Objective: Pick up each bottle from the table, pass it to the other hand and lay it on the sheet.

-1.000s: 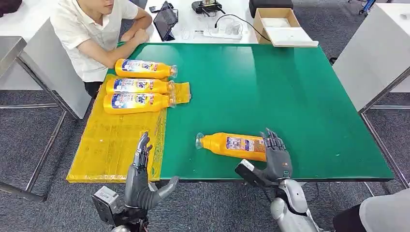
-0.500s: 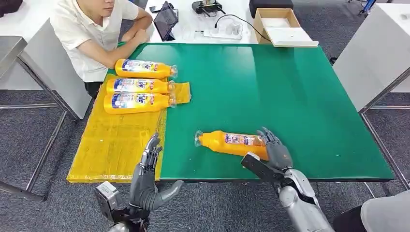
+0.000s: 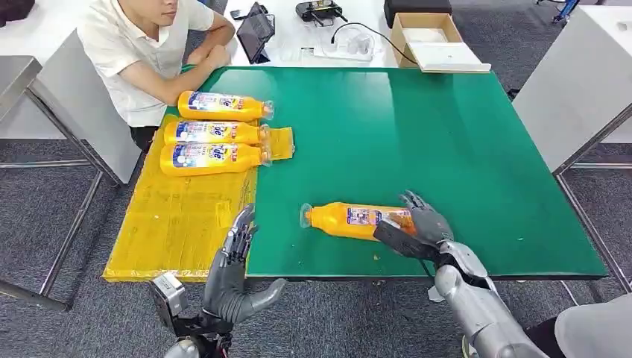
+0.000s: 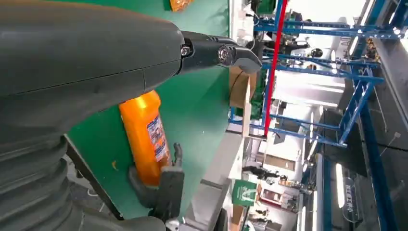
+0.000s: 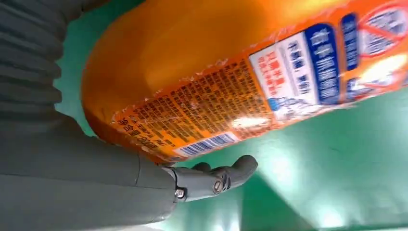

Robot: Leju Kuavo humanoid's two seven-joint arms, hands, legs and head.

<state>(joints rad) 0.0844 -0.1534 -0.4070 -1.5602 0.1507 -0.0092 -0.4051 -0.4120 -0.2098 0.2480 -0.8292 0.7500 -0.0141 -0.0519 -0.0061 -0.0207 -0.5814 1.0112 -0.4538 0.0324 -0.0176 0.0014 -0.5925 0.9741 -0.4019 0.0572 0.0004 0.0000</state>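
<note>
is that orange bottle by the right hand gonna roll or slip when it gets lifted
The orange bottle lies on its side on the green table, and its rounded body could roll if nudged. Its glossy label, seen in the right wrist view, suggests a slick surface. The right hand is still open, only at the base end, so the neck end may sag on lifting.

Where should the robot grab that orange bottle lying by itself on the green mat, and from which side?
Probably the wide labelled body near the base, from the table's near edge. The lone orange bottle lies on its side, cap toward the yellow sheet, base toward the right hand, which already cups that end. The neck is narrower, and leaving it free gives the left hand room.
</note>
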